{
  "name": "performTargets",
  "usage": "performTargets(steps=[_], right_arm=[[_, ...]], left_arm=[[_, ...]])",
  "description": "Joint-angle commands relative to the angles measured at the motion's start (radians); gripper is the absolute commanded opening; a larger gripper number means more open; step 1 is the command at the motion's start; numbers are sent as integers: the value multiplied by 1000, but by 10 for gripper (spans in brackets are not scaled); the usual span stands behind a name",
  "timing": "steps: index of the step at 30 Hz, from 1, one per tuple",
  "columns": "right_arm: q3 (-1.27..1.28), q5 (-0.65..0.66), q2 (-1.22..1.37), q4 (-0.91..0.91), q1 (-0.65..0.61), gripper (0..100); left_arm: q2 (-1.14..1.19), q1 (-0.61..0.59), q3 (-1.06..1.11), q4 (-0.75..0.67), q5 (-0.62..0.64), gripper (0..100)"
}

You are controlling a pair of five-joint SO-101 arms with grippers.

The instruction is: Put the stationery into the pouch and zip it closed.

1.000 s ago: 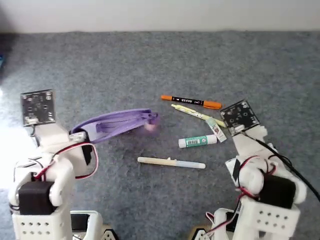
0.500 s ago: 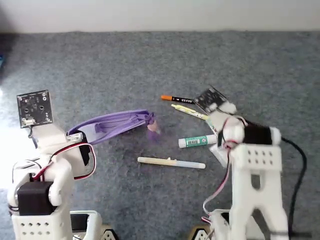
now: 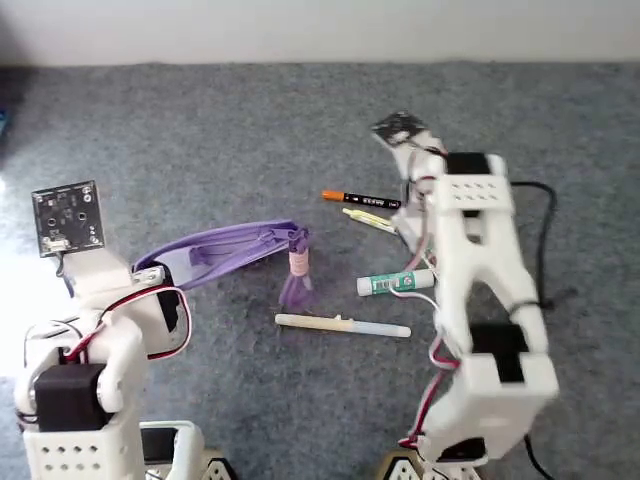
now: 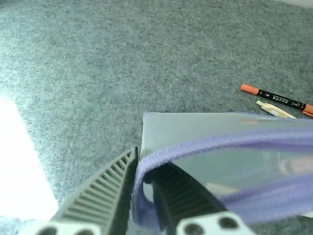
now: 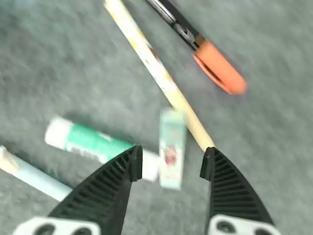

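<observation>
While the left gripper (image 4: 145, 165) sits low at the near left of the grey carpeted table (image 3: 200, 130), its jaws are pressed onto the corner of the purple pouch (image 4: 220, 156), pinching the zip band between the ribbed fingers (image 4: 115, 178). From that held corner the pouch (image 3: 230, 246) runs out toward the table's middle, standing on its long edge with the zip side up. In the left wrist view two purple bands draw apart away from the gripper, above a translucent side panel. A pink and purple tassel (image 3: 296, 272) hangs from the far end of the pouch and lies on the carpet. All the stationery lies on the carpet outside the pouch, to its right. The orange marker (image 3: 365, 201) is farthest from the arms, with the yellow pen (image 3: 368, 220) just beside it on the near side. The glue stick (image 3: 392, 284), green-labelled with a white cap, lies nearer, and the long pale pen (image 3: 342, 325) is nearest, well apart from the marker. The right arm (image 3: 475, 220) stretches out over the right ends of these items. The right gripper (image 5: 171, 154) hovers with jaws spread wide. A small green packet (image 5: 172, 147) lies between its fingertips, just beside the glue stick (image 5: 93, 142) and the yellow pen (image 5: 156, 73). The orange marker (image 5: 210, 58) lies beyond them.
</observation>
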Motion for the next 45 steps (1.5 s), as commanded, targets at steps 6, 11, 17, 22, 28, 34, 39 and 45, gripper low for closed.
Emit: performTargets(steps=[6,11,17,22,28,34,39,45], right_arm=[[-164,-14,168,25,-19,207],[-164,-9,177,27,16,95],[-164,-8,183,27,41,132],[-176,-6,165,76,62,162],[-176,25,150,197,51,162],[-175,26,220,148,53,159],[-178,26,245,148,53,62],[-178,28,137,223,53,6]], left_arm=[[8,-6,-5,-5,11,12],[8,-9,-5,-3,11,12],[8,-3,-5,-3,11,12],[8,-3,-5,-3,11,12],[8,-6,-5,-3,11,12],[8,-6,-5,-3,11,12],[8,-3,-5,-3,11,12],[8,-3,-5,-3,11,12]])
